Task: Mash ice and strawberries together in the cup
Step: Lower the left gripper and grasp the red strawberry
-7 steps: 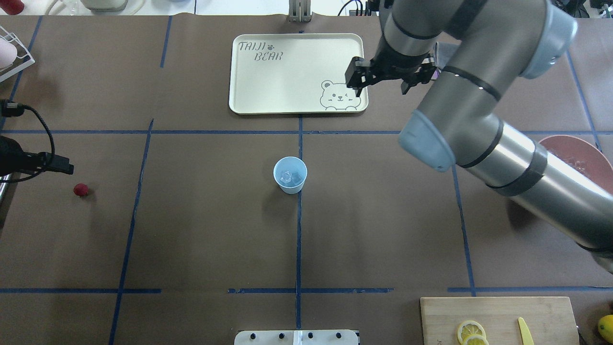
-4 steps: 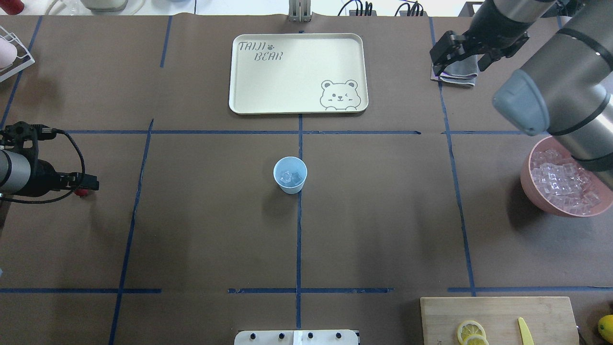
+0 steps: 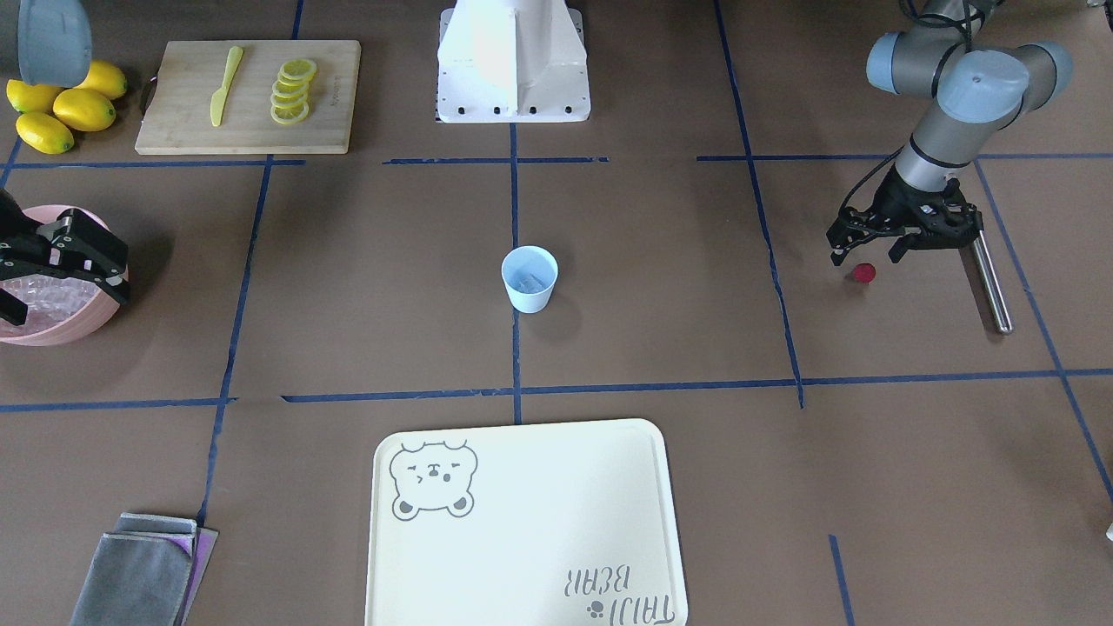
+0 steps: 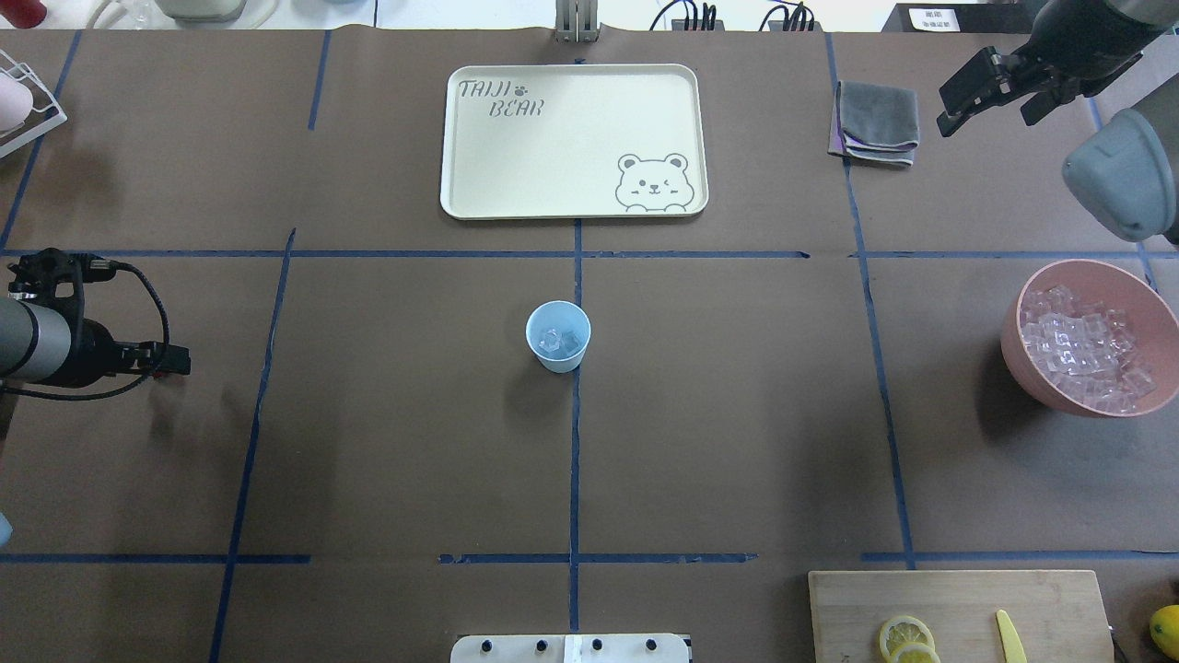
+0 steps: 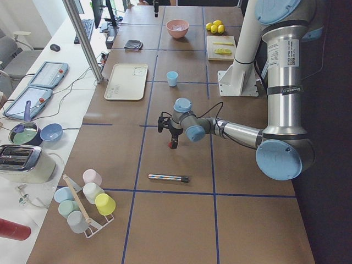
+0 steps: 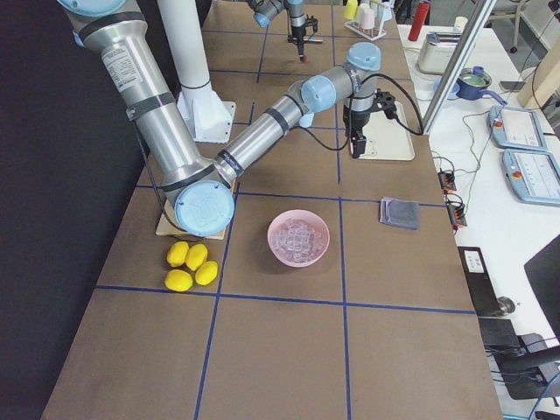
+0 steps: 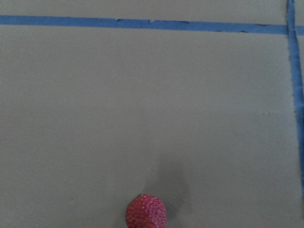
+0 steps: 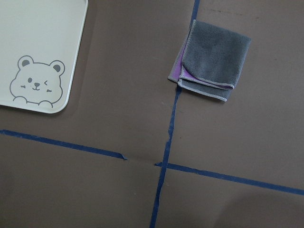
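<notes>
The cup (image 4: pixel 558 336) stands upright at the middle of the tabletop (image 4: pixel 387 433) with a few cubes of ice (image 4: pixel 552 342) already in it, so I judge the ice step done. The strawberry (image 3: pixel 863 273) is not in yet: it lies on the tabletop well off to my left, and my left end effector (image 3: pixel 865 257) hangs just above it, fingers spread to either side and not touching it. Picking it up, carrying it to the cup and dropping it in are all left, and no mashing has begun. A metal rod (image 3: pixel 991 283) lies beside the berry, probably the masher. My right end effector (image 4: pixel 987 118) is spread too, empty, raised near the pink bowl (image 4: pixel 1021 373).
</notes>
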